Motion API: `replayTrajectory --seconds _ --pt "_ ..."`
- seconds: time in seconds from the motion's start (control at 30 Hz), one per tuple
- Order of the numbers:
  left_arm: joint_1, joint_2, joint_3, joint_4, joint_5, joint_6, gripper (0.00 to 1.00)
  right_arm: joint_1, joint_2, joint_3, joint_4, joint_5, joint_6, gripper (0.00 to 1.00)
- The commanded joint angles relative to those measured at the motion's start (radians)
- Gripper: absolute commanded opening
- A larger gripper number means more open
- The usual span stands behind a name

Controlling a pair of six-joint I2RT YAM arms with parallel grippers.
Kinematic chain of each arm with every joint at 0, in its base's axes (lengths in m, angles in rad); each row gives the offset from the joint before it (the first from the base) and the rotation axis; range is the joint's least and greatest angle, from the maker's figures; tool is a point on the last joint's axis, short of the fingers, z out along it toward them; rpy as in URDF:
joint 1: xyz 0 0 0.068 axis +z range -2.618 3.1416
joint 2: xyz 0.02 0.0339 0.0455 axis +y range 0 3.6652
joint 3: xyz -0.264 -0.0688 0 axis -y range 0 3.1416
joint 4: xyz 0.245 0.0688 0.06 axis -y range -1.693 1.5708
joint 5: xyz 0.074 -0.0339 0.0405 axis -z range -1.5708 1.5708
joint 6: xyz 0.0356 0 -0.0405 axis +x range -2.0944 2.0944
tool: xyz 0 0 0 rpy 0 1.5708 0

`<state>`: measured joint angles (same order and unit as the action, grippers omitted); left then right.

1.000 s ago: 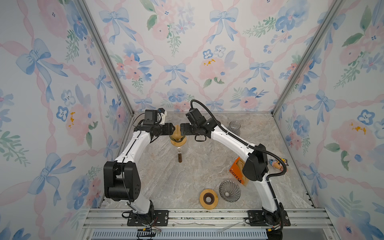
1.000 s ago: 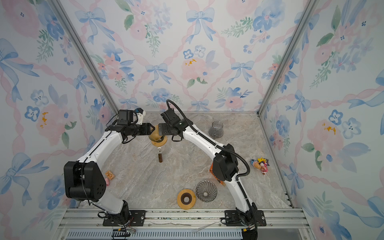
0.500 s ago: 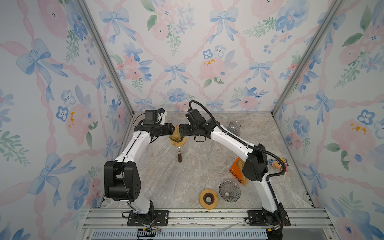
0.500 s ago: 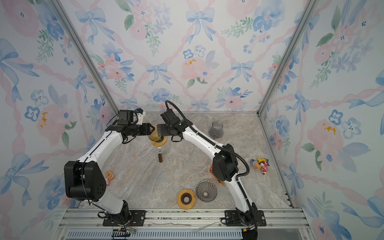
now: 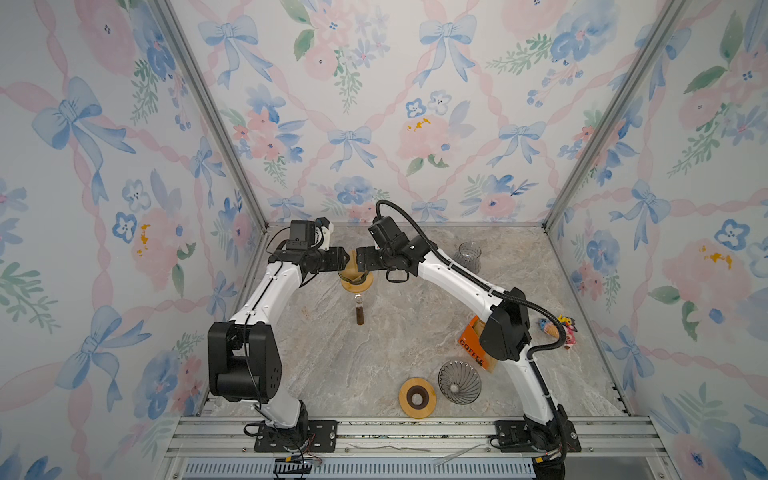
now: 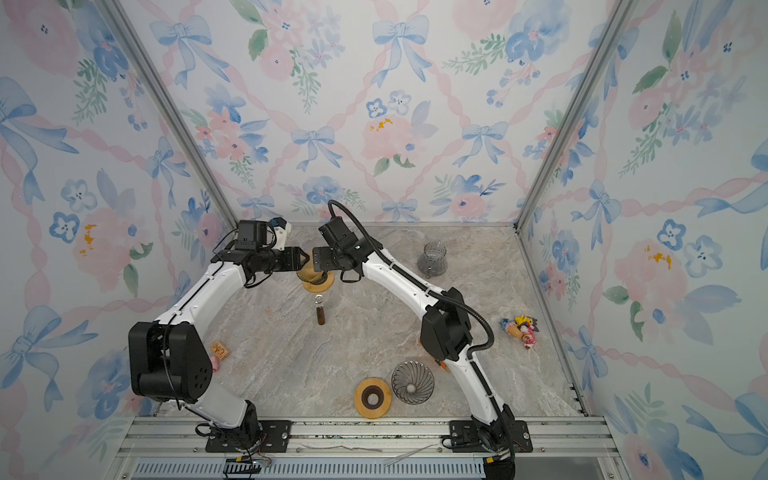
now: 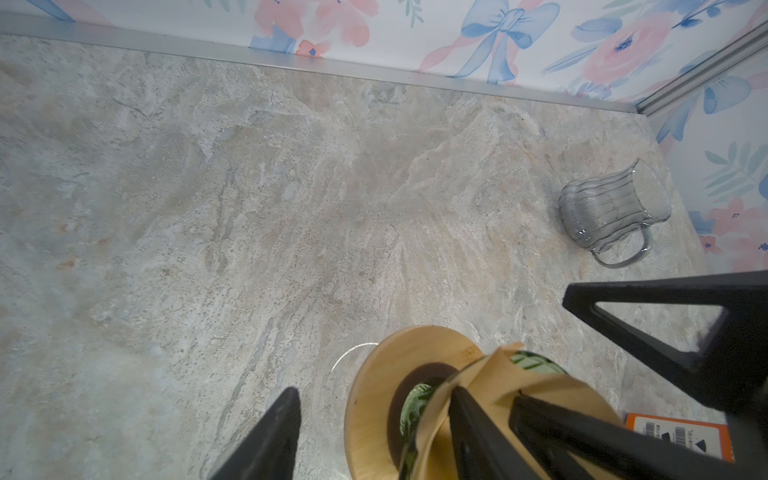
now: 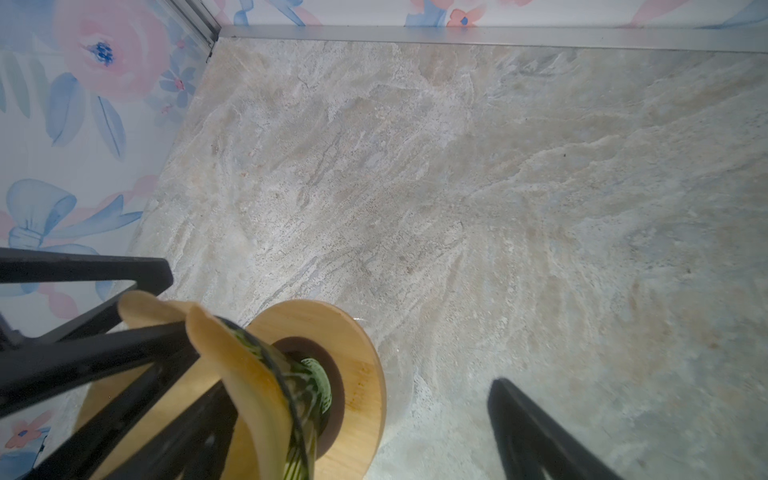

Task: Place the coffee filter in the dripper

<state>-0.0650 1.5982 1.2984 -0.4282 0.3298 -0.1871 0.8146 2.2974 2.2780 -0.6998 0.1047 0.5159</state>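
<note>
Quick count from my end: two drippers, two wooden rings, one filter, one carafe. The green dripper (image 8: 307, 386) stands on its wooden ring (image 8: 357, 361) near the back edge of the counter (image 5: 374, 357), left of middle. The brown coffee filter (image 8: 216, 345) sits inside it, creased, with its rim poking up above the glass.

My left claw (image 5: 343, 261) and right claw (image 5: 360, 261) meet over it from either side. Both are open, each with one finger down at the paper and the other standing clear over bare counter, nothing pinched. I can't tell whether those inner fingers actually press on the paper.

The clear dripper (image 5: 459, 381) stands near the front edge, just beside the spare ring (image 5: 404, 400). The carafe (image 5: 468, 257) stands toward the back right corner. Just in front of the green dripper lies a small brown thing (image 5: 359, 311) with a metal cap, too small for me to name.

A cluster of toy figures (image 5: 561, 328) sits by the right edge. The orange coffee box (image 5: 471, 347) is half hidden behind the right arm's elbow. A small orange item (image 6: 220, 350) by the left edge shows in a top view only.

In both top views the claws cover most of the green dripper, and both wrist views cut it off.
</note>
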Motion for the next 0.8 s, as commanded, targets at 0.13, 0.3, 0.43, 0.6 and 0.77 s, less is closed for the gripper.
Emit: replayTrajectory --seconds 0.13,0.3,0.43,0.6,0.77 --pt "-0.003 0.0 -0.021 -0.012 -0.009 -0.004 0.57 0.006 0.006 0.024 -0.065 0.088 0.014 0.97" --pt "-0.003 0.001 -0.024 -0.011 -0.012 -0.003 0.56 0.009 -0.027 -0.021 -0.013 0.057 -0.007 0.97" --pt "-0.004 0.002 -0.022 -0.011 -0.006 -0.003 0.56 0.015 -0.069 -0.094 0.077 -0.012 -0.024 0.97" --pt "-0.006 0.003 -0.022 -0.012 -0.004 -0.002 0.56 0.02 -0.057 -0.087 0.084 -0.021 -0.014 0.96" --pt "-0.01 0.004 -0.025 -0.013 -0.011 0.0 0.56 0.014 -0.026 -0.04 0.014 0.036 0.018 0.97"
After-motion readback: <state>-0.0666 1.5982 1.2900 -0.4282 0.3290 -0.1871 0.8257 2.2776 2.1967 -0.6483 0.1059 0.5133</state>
